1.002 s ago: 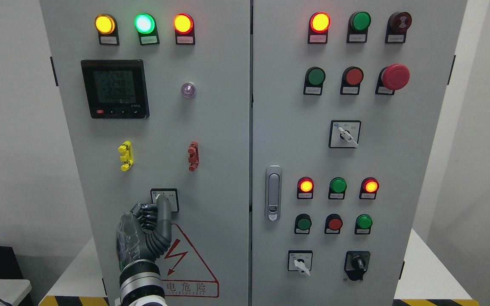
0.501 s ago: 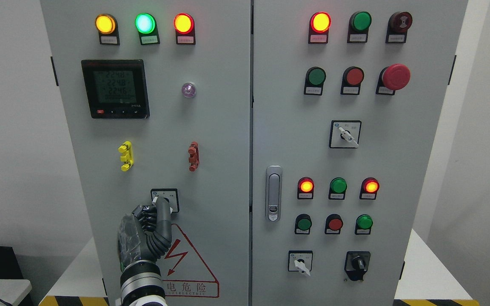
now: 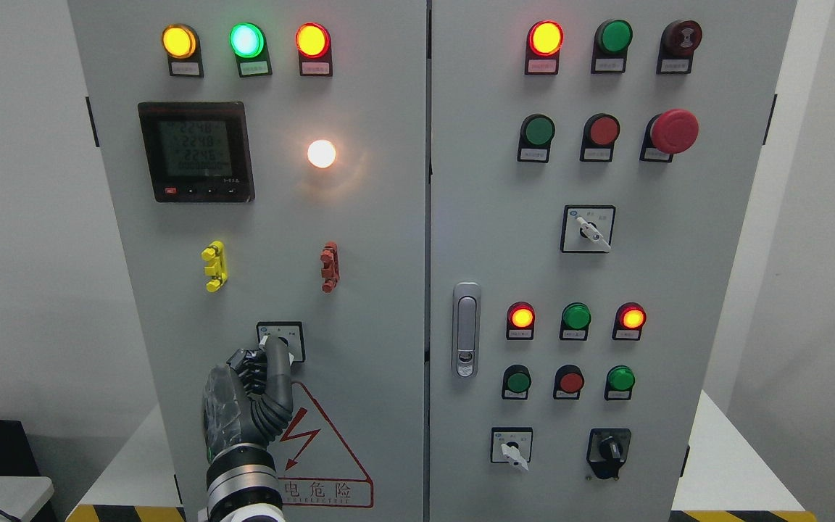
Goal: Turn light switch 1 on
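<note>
Grey cabinet (image 3: 381, 239) is filling the view; its left door is carrying light switch 1 (image 3: 281, 341) at about 8 o'clock from picture centre, just above the warning triangle (image 3: 320, 449). Left hand (image 3: 251, 399) is coming up from 6 o'clock, fingers curled, the extended ones pinching the switch knob. The white lamp (image 3: 321, 154), at 12 o'clock from the switch, is glowing; half a second ago it was dark. Turning step looks done; next move probably calls for letting go and backing straight off without nudging the knob. Right hand is not showing.
</note>
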